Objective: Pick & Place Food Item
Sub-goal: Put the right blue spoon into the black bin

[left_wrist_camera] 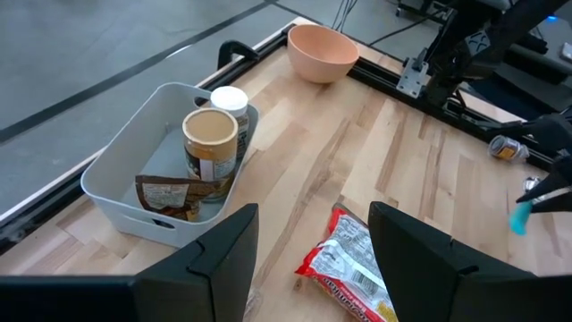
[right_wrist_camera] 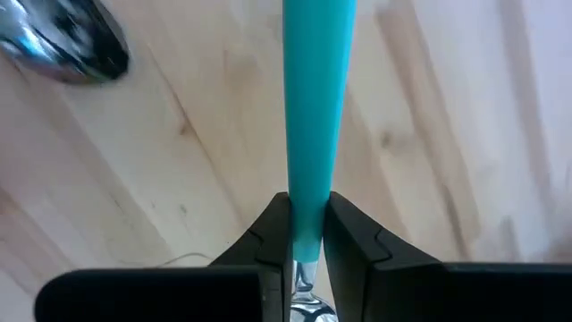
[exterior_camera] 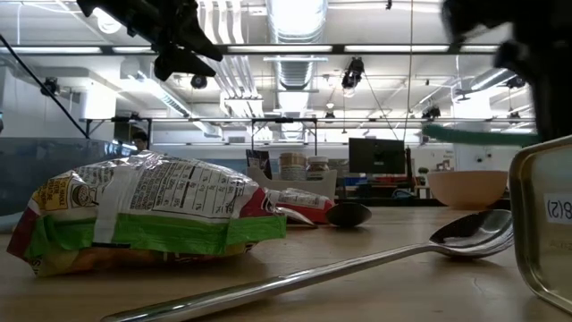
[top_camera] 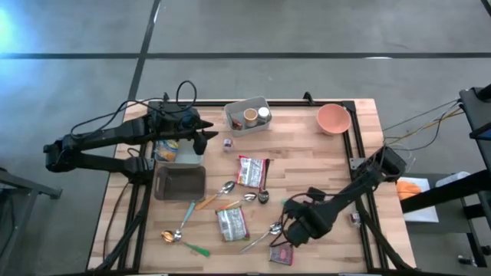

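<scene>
Two food packets lie flat on the wooden table: a red-edged one [top_camera: 252, 170] mid-table and a green-banded one [top_camera: 231, 222] nearer the front. A small red packet [top_camera: 281, 255] lies at the front edge. My right gripper [top_camera: 295, 224] hangs over the front right, shut on a teal-handled utensil [right_wrist_camera: 319, 98], which also shows in the low view [exterior_camera: 474, 134]. My left gripper [left_wrist_camera: 313, 255] stands open above the far left of the table, beside the white bin [top_camera: 247, 115]. It touches nothing, and the red-edged packet [left_wrist_camera: 353, 268] lies below it. My right gripper pinches the utensil's teal handle [right_wrist_camera: 308, 210] between its two fingers, close to the end where metal [right_wrist_camera: 299, 304] begins. The fingers point steeply down and lie across the handle. The utensil is lifted clear of the table, and its handle sticks out about level.
The white bin holds jars and a brown packet [left_wrist_camera: 170, 195]. A pink bowl [top_camera: 334, 119] stands at the far right and a dark tray [top_camera: 179, 182] at the left, with a yellow bag [top_camera: 166, 149] behind it. Several spoons [top_camera: 261, 236] lie scattered between the packets.
</scene>
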You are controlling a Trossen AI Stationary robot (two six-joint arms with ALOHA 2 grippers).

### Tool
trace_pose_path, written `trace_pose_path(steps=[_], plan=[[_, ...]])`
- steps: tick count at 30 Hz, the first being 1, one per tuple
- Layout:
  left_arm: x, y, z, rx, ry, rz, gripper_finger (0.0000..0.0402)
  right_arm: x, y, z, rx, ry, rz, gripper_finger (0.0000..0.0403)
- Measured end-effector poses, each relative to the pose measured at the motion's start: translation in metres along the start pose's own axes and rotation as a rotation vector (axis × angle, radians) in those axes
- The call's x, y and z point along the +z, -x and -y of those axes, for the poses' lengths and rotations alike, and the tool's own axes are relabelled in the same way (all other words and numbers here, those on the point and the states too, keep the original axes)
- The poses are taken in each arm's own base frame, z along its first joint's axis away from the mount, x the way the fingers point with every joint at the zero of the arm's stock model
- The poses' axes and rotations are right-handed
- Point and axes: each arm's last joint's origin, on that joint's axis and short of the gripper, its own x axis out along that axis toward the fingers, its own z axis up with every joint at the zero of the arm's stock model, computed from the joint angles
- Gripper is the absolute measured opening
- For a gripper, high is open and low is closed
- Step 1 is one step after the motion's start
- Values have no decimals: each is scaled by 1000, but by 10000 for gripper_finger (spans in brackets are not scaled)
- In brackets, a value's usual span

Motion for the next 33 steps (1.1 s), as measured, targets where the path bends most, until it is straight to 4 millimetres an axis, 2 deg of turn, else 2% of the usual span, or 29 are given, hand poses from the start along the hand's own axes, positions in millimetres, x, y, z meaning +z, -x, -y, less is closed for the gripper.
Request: trace_pose_path(steps=[9, 18, 23, 29, 33], plan=[[0, 0, 0, 0, 0, 0, 219, 48, 21, 14, 8, 131, 138, 34], [4, 0, 1, -16, 94, 38, 219, 89, 39, 33, -50, 221, 283, 34], [3, -2, 5, -151, 117, -13, 219, 108, 52, 41, -55, 259, 354, 34], [10, -9, 12, -317, 308, -99, 219, 127, 63, 54, -81, 280, 409, 34], [10, -16, 16, -419, 355, -185, 219, 137, 68, 62, -89, 297, 424, 34]])
